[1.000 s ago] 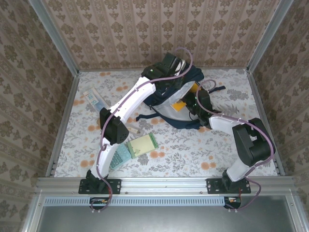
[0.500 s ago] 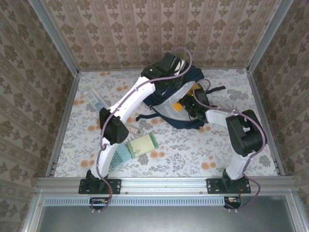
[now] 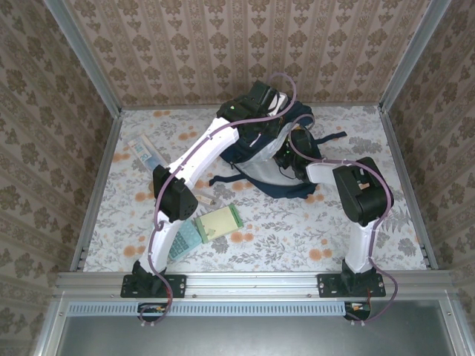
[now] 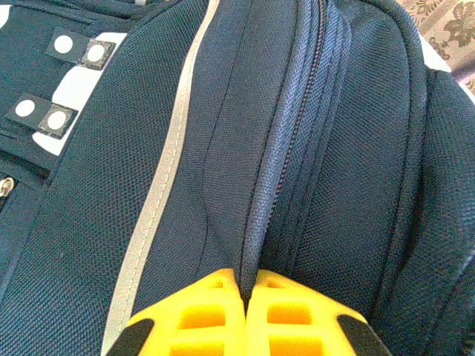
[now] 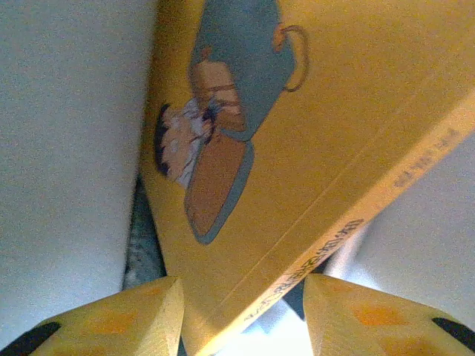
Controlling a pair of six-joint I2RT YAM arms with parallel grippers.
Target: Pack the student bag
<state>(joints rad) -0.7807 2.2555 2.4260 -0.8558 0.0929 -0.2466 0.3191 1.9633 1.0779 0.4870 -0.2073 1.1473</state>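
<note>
The student bag (image 3: 310, 119) is lying by the middle of the bench's far edge. Its pinched fabric could slip free, letting the mouth sag onto the yellow book (image 5: 319, 126) and jam it. The left gripper (image 4: 249, 293) is clamping its jaws on a fold beside the zip. The right gripper (image 5: 241, 304) is holding its jaws apart astride the book; whether they are gripping it, I cannot tell.

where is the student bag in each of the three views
Top external: student bag at the table's far middle.
Left wrist: navy fabric and zip running top to bottom, a fold pinched in the left tool at bottom centre.
Right wrist: pale grey lining, seemingly the bag's inside, either side of a yellow book.
Shared landmark: that pale lining, at the bag's mouth in the top view.
</note>
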